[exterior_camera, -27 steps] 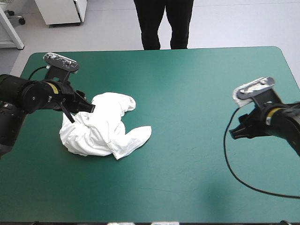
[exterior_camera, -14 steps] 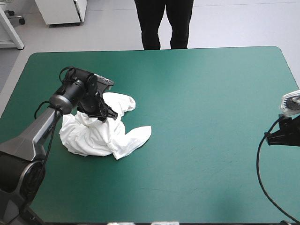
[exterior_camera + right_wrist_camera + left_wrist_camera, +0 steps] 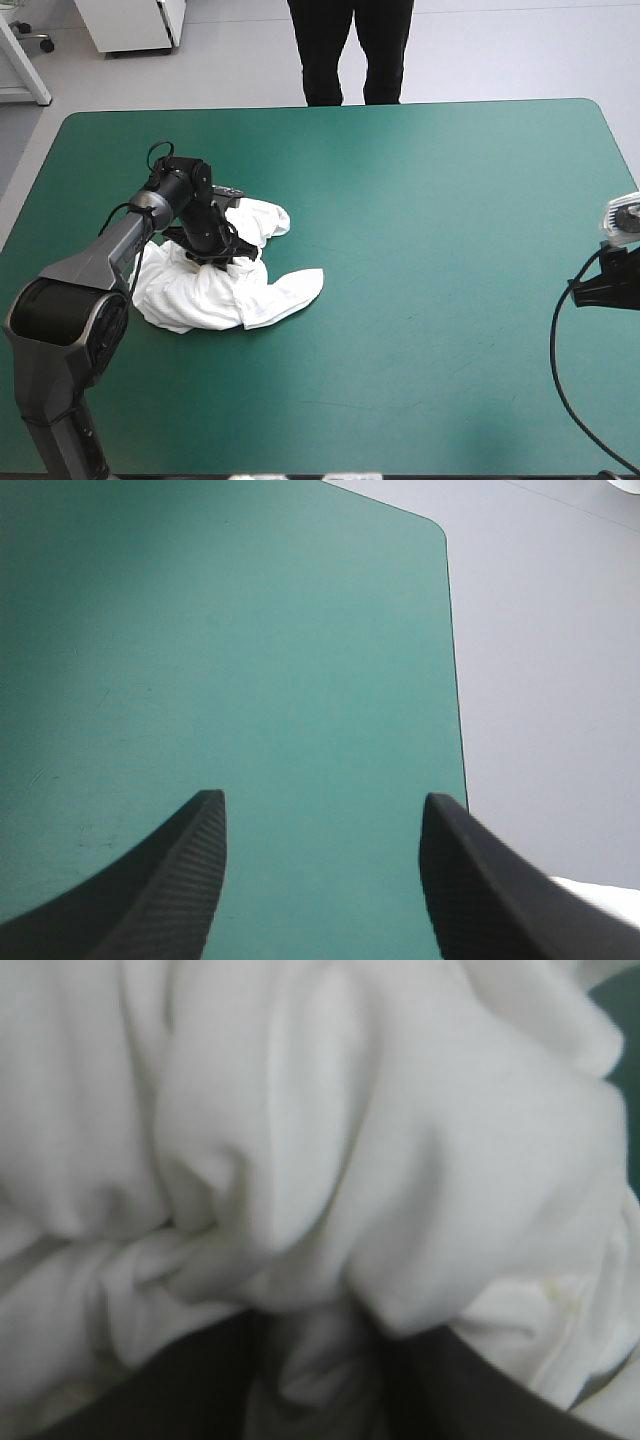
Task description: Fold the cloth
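Note:
The white T-shirt (image 3: 205, 292) lies as a crumpled heap on the left half of the teal-green table (image 3: 420, 230). My left gripper (image 3: 216, 256) points down into the heap's far middle, its black fingers pressed into the folds. In the left wrist view the T-shirt (image 3: 350, 1160) is a field of white creases, and the left gripper (image 3: 322, 1345) is closing on a bunch of cloth bulging between its fingers. My right gripper (image 3: 588, 291) hangs at the table's right edge, far from the T-shirt. Seen from its own wrist, the right gripper (image 3: 320, 805) is open over bare cover.
A sleeve or corner of the T-shirt (image 3: 300, 285) sticks out toward the table's middle. The right wrist view shows a rounded corner of the table (image 3: 435, 530) with pale floor beyond it.
My left gripper swung from the heap's left side over its top and sank into the folds, pulling the heap in slightly. The right arm drew back to the table's right edge.

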`<act>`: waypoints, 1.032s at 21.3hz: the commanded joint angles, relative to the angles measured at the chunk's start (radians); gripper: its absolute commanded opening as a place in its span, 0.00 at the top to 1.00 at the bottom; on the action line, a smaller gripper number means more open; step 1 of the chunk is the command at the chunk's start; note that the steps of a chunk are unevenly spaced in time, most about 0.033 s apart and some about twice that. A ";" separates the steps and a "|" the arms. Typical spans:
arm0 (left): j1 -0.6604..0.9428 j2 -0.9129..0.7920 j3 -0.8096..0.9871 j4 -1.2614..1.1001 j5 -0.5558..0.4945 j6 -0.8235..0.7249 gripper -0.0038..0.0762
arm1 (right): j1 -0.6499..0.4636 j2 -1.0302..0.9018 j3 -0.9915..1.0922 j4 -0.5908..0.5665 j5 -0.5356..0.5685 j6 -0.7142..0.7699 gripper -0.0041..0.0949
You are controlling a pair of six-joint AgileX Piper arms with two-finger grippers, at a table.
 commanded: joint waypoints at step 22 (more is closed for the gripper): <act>-0.515 0.111 -0.483 -0.280 -0.017 0.085 0.96 | 0.000 0.001 -0.061 -0.150 -0.005 0.129 0.41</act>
